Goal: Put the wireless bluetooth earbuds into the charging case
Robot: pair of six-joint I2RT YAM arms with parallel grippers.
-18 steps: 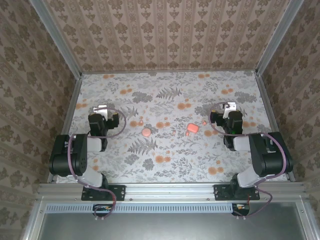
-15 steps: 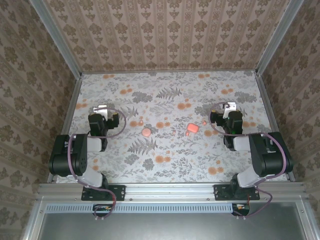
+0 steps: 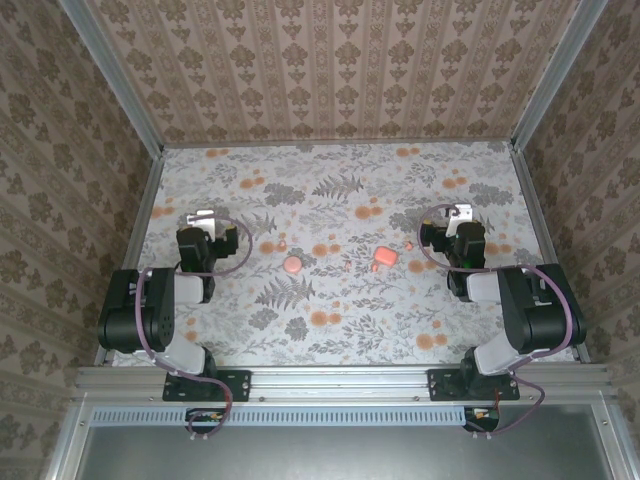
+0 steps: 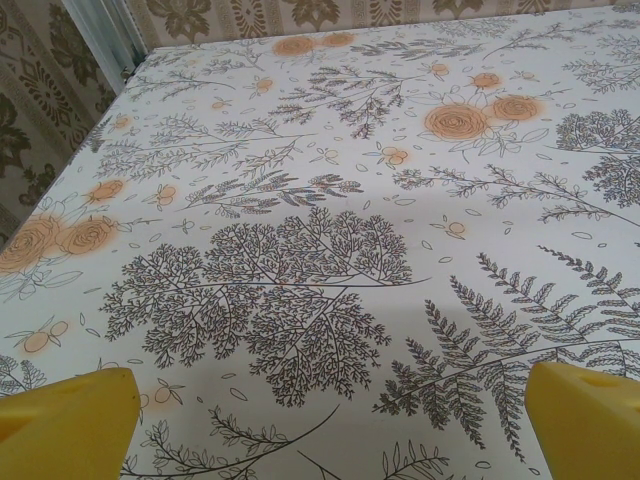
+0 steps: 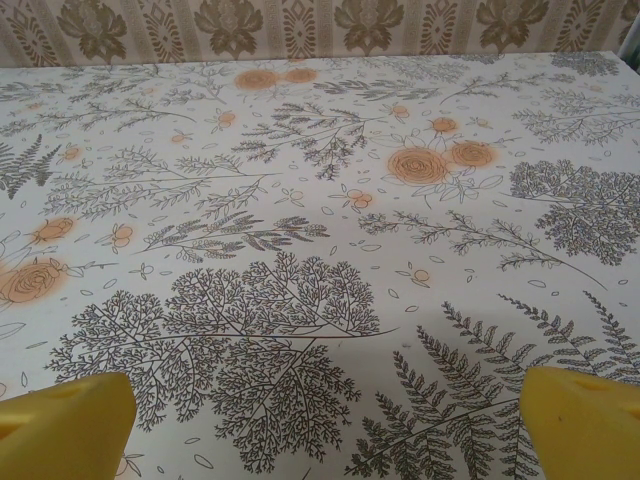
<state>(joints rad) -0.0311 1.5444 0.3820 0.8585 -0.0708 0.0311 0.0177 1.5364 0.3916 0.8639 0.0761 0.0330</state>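
Left claw (image 3: 203, 217) and right claw (image 3: 458, 212) gape wide and empty, flanking the charging case (image 3: 385, 257) well apart. I judge the earbud (image 3: 408, 246) just right of it suits my right claw.

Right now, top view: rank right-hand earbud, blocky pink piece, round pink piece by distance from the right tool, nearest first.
1. Right-hand earbud, just left of the right tool.
2. Blocky pink piece, centre-right.
3. Round pink piece, centre-left.
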